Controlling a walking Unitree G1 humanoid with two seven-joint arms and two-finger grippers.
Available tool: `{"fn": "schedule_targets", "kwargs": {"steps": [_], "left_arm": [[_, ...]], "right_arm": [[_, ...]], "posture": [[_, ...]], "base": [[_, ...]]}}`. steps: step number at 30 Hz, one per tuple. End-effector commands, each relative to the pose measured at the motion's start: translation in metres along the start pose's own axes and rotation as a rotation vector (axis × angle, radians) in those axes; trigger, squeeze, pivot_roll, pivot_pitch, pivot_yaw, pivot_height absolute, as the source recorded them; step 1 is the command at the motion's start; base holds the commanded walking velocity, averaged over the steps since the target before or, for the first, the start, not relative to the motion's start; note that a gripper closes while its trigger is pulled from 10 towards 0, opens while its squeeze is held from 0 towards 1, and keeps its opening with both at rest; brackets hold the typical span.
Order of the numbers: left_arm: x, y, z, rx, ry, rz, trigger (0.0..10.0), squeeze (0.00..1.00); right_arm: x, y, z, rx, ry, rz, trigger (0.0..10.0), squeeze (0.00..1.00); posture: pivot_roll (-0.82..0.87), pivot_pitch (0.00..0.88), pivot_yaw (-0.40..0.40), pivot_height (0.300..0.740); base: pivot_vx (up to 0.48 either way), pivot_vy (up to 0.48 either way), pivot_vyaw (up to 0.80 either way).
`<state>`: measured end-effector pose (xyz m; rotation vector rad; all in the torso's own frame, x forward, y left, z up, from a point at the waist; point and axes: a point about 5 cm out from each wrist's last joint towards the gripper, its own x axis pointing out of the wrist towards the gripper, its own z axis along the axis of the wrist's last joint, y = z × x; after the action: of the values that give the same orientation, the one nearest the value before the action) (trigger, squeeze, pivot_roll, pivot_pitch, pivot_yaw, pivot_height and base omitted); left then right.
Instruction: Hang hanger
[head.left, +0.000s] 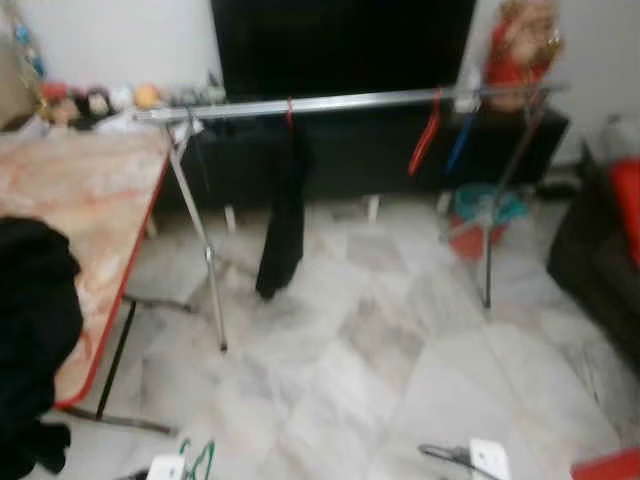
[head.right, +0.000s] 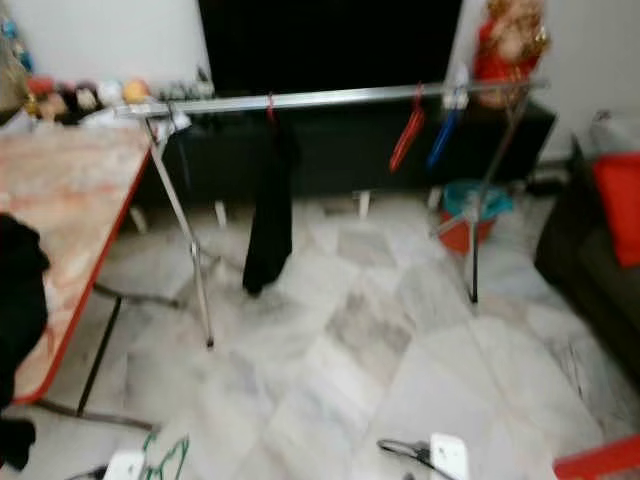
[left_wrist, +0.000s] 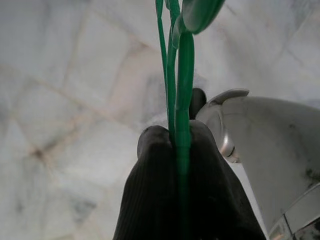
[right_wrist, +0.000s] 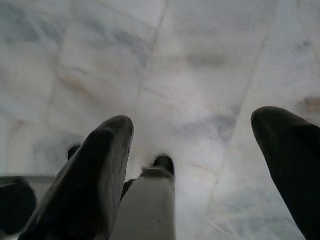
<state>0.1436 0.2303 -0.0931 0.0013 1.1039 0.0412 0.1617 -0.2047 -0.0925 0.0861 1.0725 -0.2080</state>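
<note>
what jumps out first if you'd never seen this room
The long silver clothes rail spanning the room, with a black garment hanging near its middle and a red hanger and a blue hanger toward its right end. Close by, the left gripper is clamped on a green hanger above the marble floor; the right gripper is open.

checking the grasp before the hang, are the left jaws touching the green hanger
Touching. In the left wrist view the left gripper has its jaws pressed shut on the green hanger, whose wire runs out from between them with no gap.
</note>
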Motion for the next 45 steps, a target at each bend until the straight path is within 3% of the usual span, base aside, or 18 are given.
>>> {"fn": "schedule_targets", "kwargs": {"steps": [1,19,28,38,45], "left_arm": [[0.0013,-0.0040,0.0063,0.008,-0.018,-0.012,10.0,0.00],[0.0012,-0.0033,0.0069,0.012,-0.015,-0.018,10.0,0.00],[0.0011,-0.0030,0.0064,0.010,-0.014,-0.018,10.0,0.00],[0.0013,-0.0036,0.0071,0.011,-0.015,-0.021,10.0,0.00],[0.0014,-0.0041,0.0070,0.009,-0.015,-0.023,10.0,0.00]], "right_arm": [[-0.0009,-0.0109,-0.0045,0.006,0.015,-0.031,10.0,0.00],[-0.0006,-0.0079,-0.0022,0.016,0.002,-0.007,10.0,0.00],[-0.0006,-0.0075,-0.0020,-0.027,0.013,0.018,10.0,0.00],[-0.0005,-0.0078,-0.0024,-0.019,0.024,0.017,10.0,0.00],[-0.0006,-0.0080,-0.0026,-0.010,0.022,0.014,10.0,0.00]], "posture": [[0.08,0.000,0.004,0.732],[0.07,0.000,0.012,0.732],[0.07,0.000,0.010,0.732],[0.07,0.000,0.007,0.732],[0.07,0.000,0.008,0.732]], "base": [[0.330,0.000,0.00],[0.331,0.000,0.00],[0.330,0.000,0.00],[0.331,0.000,0.58],[0.331,0.000,0.00]]}}
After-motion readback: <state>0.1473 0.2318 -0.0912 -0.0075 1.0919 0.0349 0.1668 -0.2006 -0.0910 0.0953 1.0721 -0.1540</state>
